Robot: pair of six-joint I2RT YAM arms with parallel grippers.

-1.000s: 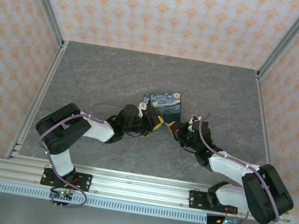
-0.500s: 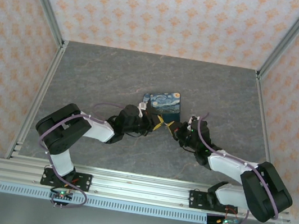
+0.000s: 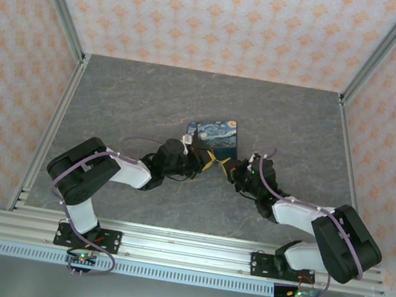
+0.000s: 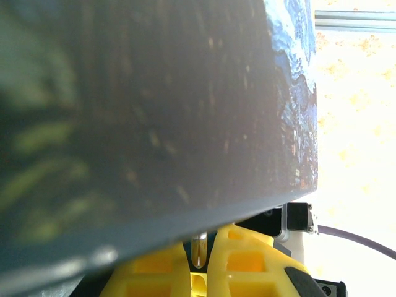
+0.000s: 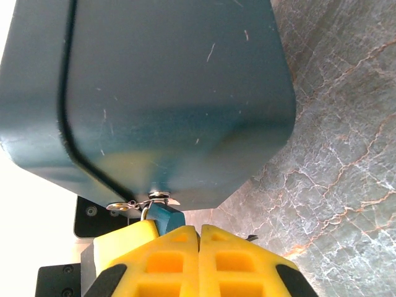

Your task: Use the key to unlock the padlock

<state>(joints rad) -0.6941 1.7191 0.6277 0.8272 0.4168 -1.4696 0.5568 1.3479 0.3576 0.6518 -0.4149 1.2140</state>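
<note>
The blue-and-yellow painted box (image 3: 215, 136) lies mid-table, its dark teal side (image 5: 179, 93) close before the right wrist camera. The tiny teal padlock (image 5: 166, 216) hangs from the silver hasp at the box's lower edge. It rests against the left tip of my right gripper (image 5: 199, 230), whose yellow fingers are shut with nothing between them. My left gripper (image 4: 199, 242) is shut on the teal padlock, right under the box's dark wall (image 4: 154, 111). From above, both grippers (image 3: 207, 162) (image 3: 229, 171) meet at the box's near edge.
Grey marbled tabletop (image 3: 138, 98) spreads around the box, with free room to the back and both sides. Patterned walls and metal frame posts (image 3: 57, 13) bound the cell. My left gripper's yellow finger (image 5: 120, 242) sits left of the padlock.
The right arm has drawn in slightly to the left, and the box has shifted a little left and back. Both grippers stay shut at the box's near edge.
</note>
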